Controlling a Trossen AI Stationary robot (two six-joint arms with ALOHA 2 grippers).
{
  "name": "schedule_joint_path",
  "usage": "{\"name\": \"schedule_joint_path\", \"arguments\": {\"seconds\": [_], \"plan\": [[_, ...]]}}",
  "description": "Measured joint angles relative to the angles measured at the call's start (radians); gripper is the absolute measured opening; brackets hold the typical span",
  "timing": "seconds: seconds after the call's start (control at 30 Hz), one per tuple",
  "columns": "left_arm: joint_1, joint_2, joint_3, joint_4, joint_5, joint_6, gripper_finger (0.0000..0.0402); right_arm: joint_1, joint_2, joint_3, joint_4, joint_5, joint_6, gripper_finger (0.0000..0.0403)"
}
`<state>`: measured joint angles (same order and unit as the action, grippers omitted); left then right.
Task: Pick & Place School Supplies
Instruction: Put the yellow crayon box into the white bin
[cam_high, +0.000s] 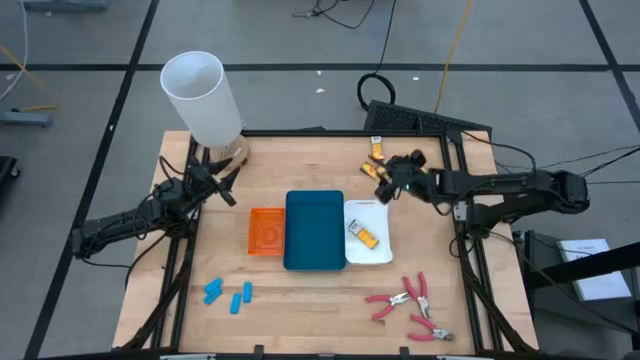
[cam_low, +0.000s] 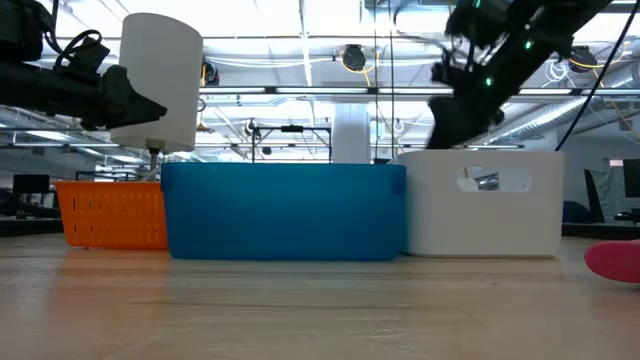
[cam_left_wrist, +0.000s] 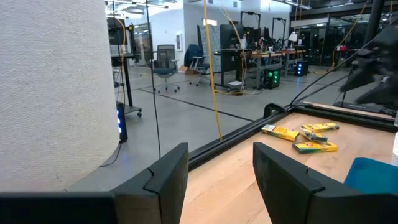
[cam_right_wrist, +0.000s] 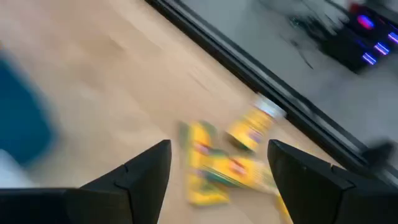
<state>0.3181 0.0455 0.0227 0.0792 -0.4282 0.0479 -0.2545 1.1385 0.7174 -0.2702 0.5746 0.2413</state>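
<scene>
Yellow-orange packets (cam_high: 377, 158) lie in a small heap near the table's far right; one more packet (cam_high: 366, 235) lies in the white tray (cam_high: 378, 254). My right gripper (cam_high: 388, 186) hovers open just near of the heap, which shows blurred ahead of its fingers (cam_right_wrist: 217, 165). Pink-handled pliers (cam_high: 410, 303) lie near the right near corner. Four light-blue pieces (cam_high: 228, 294) lie at the near left. My left gripper (cam_high: 226, 190) waits open at the far left beside the white cylinder (cam_high: 203, 98), touching nothing.
The blue tray (cam_high: 315, 230) sits mid-table with the orange tray (cam_high: 266, 231) on its left and the white tray on its right. A black frame rail (cam_high: 340, 131) runs along the far edge. Bare wood lies between the trays and the near edge.
</scene>
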Motion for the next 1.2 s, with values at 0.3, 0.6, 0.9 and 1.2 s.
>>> {"name": "schedule_joint_path", "arguments": {"seconds": [0.3,0.6,0.9,1.2], "plan": [[0.0,0.0,0.0,0.0,0.0,0.0,0.0182,-0.443,0.025,0.0,-0.283,-0.29,0.037,0.0258],[0.0,0.0,0.0,0.0,0.0,0.0,0.0182,-0.589,0.106,0.0,-0.249,-0.427,-0.209,0.0258],[0.0,0.0,0.0,0.0,0.0,0.0,0.0182,-0.65,0.233,0.0,-0.203,-0.452,-0.278,0.0259],[0.0,0.0,0.0,0.0,0.0,0.0,0.0182,-0.66,0.287,0.005,-0.161,-0.475,-0.242,0.0252]]}}
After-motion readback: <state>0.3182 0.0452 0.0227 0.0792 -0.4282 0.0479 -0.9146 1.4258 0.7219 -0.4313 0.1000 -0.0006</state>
